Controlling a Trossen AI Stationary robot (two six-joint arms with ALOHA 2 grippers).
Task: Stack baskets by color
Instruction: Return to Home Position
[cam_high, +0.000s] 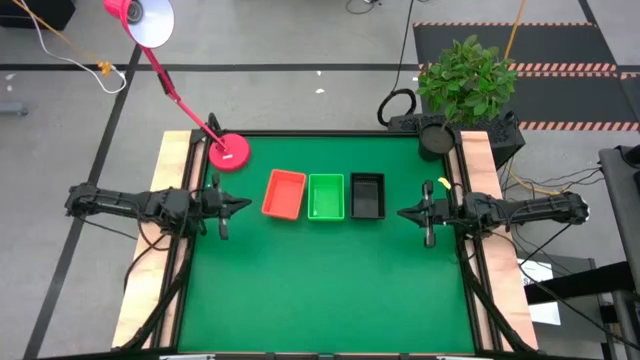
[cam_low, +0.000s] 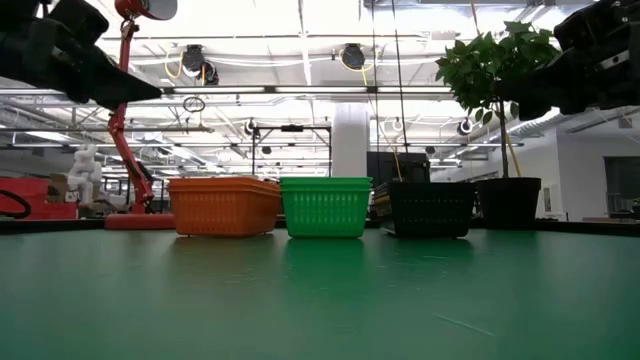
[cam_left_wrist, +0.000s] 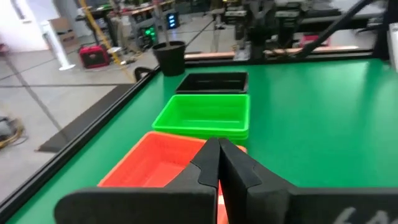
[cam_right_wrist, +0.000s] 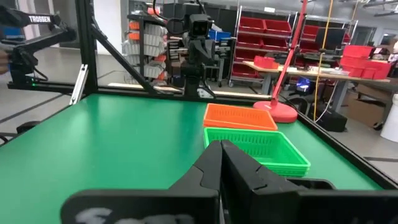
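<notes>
Just above the middle of the high view you have three basket piles side by side on the green tabletop (cam_high: 320, 290): the orange stack (cam_high: 284, 194) leftmost, the green stack (cam_high: 326, 196) central, the black stack (cam_high: 368, 196) rightmost. Your left hand (cam_high: 238, 205) sits at mid-left and your right hand (cam_high: 405, 213) at mid-right. Both have their fingers pressed together and are apart from the stacks.

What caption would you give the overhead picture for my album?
Orange stack, green stack and black stack lined up mid-table between the shut left gripper and right gripper.

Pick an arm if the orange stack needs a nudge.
Likely left. The left gripper sits nearest the orange stack; the right gripper has the green stack and black stack in between.
</notes>
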